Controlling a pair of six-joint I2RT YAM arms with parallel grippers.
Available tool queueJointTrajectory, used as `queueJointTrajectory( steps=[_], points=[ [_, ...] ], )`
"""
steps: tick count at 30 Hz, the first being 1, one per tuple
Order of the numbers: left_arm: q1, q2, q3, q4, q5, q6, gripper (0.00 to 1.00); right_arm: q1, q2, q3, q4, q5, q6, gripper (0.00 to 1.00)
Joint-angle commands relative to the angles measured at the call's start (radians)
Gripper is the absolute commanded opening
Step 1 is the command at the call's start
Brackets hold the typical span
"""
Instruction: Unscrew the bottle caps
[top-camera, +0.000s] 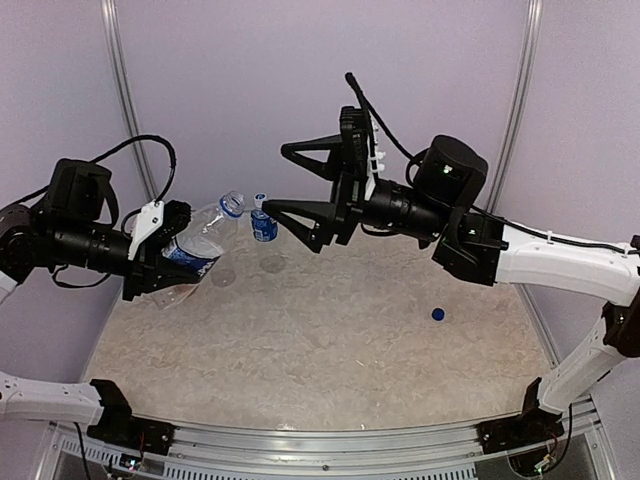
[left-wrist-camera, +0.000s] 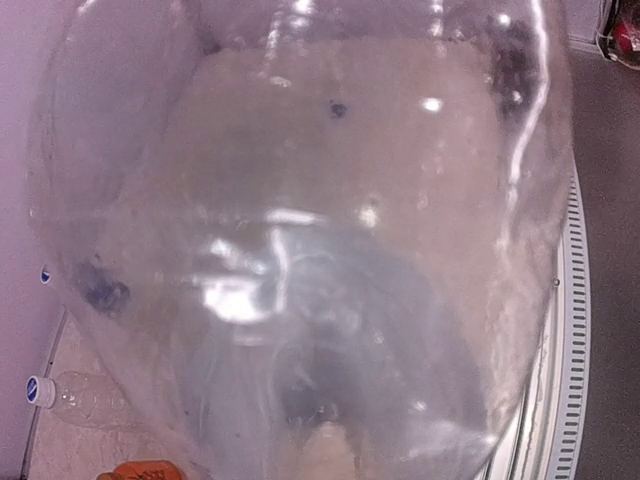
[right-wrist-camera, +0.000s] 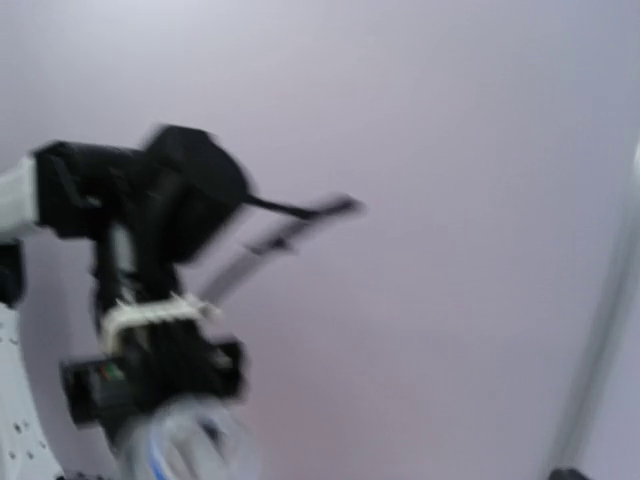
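The speckled counter (top-camera: 330, 370) spreads beneath both arms, closed in by pale purple walls (top-camera: 250, 80). The right arm (top-camera: 540, 255) reaches in from the right. Its right gripper (top-camera: 277, 180) hangs above the counter with its jaws spread wide and nothing between them.

The left gripper (top-camera: 168, 250) is clamped around the body of a clear blue-labelled bottle (top-camera: 200, 248) and holds it off the counter. The bottle is tilted, its neck pointing up toward the right gripper's lower finger and stopping short of it. In the left wrist view this bottle (left-wrist-camera: 300, 250) fills nearly the whole frame and hides the left fingers. Its neck carries no cap. The right wrist view is blurred and shows only the left arm (right-wrist-camera: 140, 250) and the top of its bottle against the wall.

A smaller bottle (top-camera: 263, 226), also blue-labelled, stands upright on the counter between the two grippers, just beside the tip of the right gripper's lower finger. A whitish cap (top-camera: 260, 198) sits on it.

In the left wrist view, low and to the left of the left gripper, a plain clear bottle (left-wrist-camera: 90, 395) stands upright with a blue screw cap (left-wrist-camera: 40, 390) on its neck. An orange cap (left-wrist-camera: 140, 470) shows at the bottom edge.

A loose blue cap (top-camera: 438, 314) lies on the counter well behind the right gripper, under its forearm.
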Motion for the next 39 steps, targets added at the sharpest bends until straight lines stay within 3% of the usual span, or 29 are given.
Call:
queueJointTrajectory(
  steps=[1, 5, 13, 18, 20, 22, 23, 26, 27, 30, 35, 39],
  points=[
    [0.005, 0.004, 0.02, 0.01, 0.023, -0.01, 0.2, 0.065, 0.134, 0.113, 0.119, -0.063, -0.049, 0.93],
    [0.002, 0.001, 0.02, 0.005, 0.028, -0.009, 0.2, 0.075, 0.221, 0.217, 0.037, -0.088, -0.028, 0.84],
    [-0.009, -0.004, 0.018, 0.014, 0.024, 0.007, 0.2, 0.075, 0.273, 0.258, -0.042, -0.116, 0.019, 0.52],
    [-0.01, -0.012, 0.019, 0.026, 0.027, 0.009, 0.2, 0.075, 0.282, 0.268, -0.092, -0.117, 0.028, 0.44],
    [-0.01, -0.011, 0.021, 0.026, 0.032, 0.007, 0.2, 0.075, 0.295, 0.288, -0.117, -0.122, 0.034, 0.36],
    [-0.011, -0.01, 0.023, 0.026, 0.035, 0.005, 0.2, 0.075, 0.305, 0.302, -0.129, -0.128, 0.048, 0.06],
    [-0.011, -0.01, 0.024, 0.025, 0.035, 0.004, 0.19, 0.075, 0.308, 0.305, -0.132, -0.125, 0.051, 0.0],
    [-0.01, -0.011, 0.024, 0.027, 0.032, -0.002, 0.21, 0.073, 0.309, 0.317, -0.16, -0.119, 0.053, 0.0],
    [-0.01, -0.013, 0.02, 0.03, 0.03, -0.006, 0.27, 0.071, 0.307, 0.318, -0.167, -0.116, 0.068, 0.0],
    [-0.009, -0.021, -0.004, 0.059, 0.004, -0.036, 0.95, 0.06, 0.287, 0.303, -0.175, -0.078, 0.117, 0.0],
    [0.014, -0.057, -0.047, 0.118, -0.052, -0.118, 0.99, 0.017, 0.198, 0.228, -0.286, 0.176, 0.136, 0.0],
    [0.075, -0.104, -0.062, 0.133, -0.035, -0.185, 0.99, -0.076, 0.084, 0.18, -0.521, 0.56, 0.164, 0.0]
  ],
)
